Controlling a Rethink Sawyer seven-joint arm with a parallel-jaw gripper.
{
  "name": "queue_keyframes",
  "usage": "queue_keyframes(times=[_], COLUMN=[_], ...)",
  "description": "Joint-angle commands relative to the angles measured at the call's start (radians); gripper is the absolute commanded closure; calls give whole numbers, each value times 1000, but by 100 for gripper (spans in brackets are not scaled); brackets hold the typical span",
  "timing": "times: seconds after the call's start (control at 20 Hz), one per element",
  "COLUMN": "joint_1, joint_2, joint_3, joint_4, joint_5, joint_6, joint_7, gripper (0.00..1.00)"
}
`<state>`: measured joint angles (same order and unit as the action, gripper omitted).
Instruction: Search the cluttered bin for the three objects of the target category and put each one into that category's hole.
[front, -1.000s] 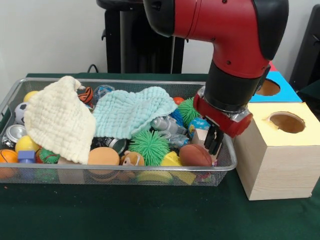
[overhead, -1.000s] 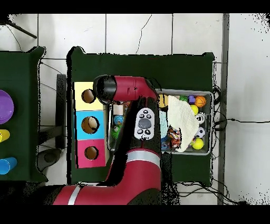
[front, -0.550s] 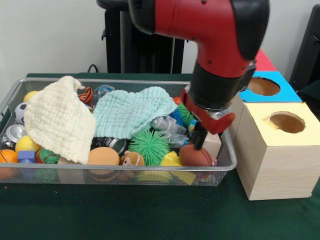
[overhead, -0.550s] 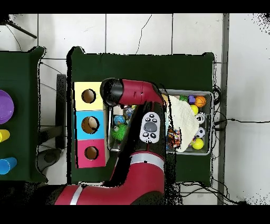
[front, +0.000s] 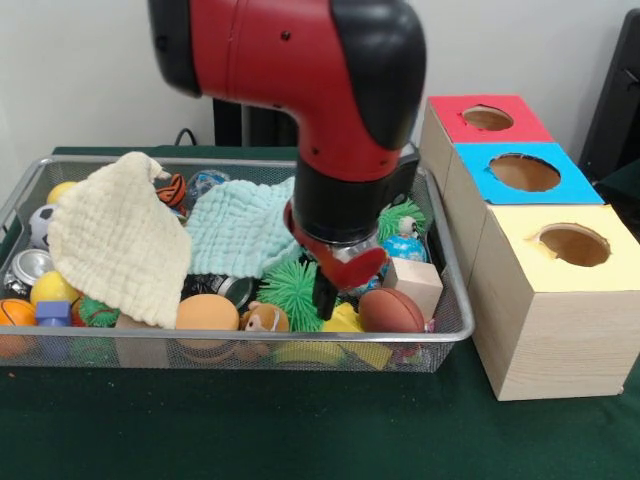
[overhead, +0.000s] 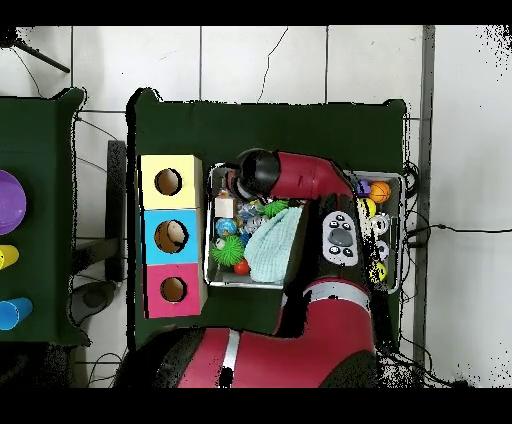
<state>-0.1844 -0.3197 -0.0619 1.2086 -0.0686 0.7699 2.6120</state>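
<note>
The big red and black robot arm (front: 320, 110) reaches down into the wire mesh bin (front: 440, 335) on the green bench (front: 300, 430). Its gripper (front: 325, 297) hangs low in the toys, and only a dark tip shows under the red wrist, so nobody can tell if it is spread or pressed together, or if it holds anything.

Just to the left of the gripper sits a spiky green rubber ball (front: 290, 288). Right below it is a yellow toy (front: 342, 320). A little to its right lie a brown football-shaped ball (front: 391, 311) and a plain wooden block (front: 413, 281). Behind those are a blue and white ball (front: 404, 247) and another spiky green ball (front: 400, 220).

A pale mint cloth (front: 240, 232) lies to the left of the gripper, and a cream waffle cloth (front: 115, 240) lies farther left over more toys.

Well to the right of the gripper, outside the bin, stand three wooden boxes with round holes on top: a yellow-topped box (front: 560, 300), a blue-topped box (front: 525, 175) and a red-topped box (front: 485, 118).

In the overhead view the arm (overhead: 300, 180) covers much of the bin (overhead: 212, 283).
</note>
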Motion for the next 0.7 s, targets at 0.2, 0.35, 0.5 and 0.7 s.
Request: queue_keyframes(times=[0.2,0.35,0.5,0.7], joint_1=[-27,-37,-37,-42], joint_2=[30,14,-8,-40], joint_3=[210,243,260,281], joint_4=[-11,9,33,84], joint_5=[-114,-130,-141,-147], joint_6=[66,81,88,74], joint_7=[-323,-353,-343,-313], gripper=[100,100,100,100])
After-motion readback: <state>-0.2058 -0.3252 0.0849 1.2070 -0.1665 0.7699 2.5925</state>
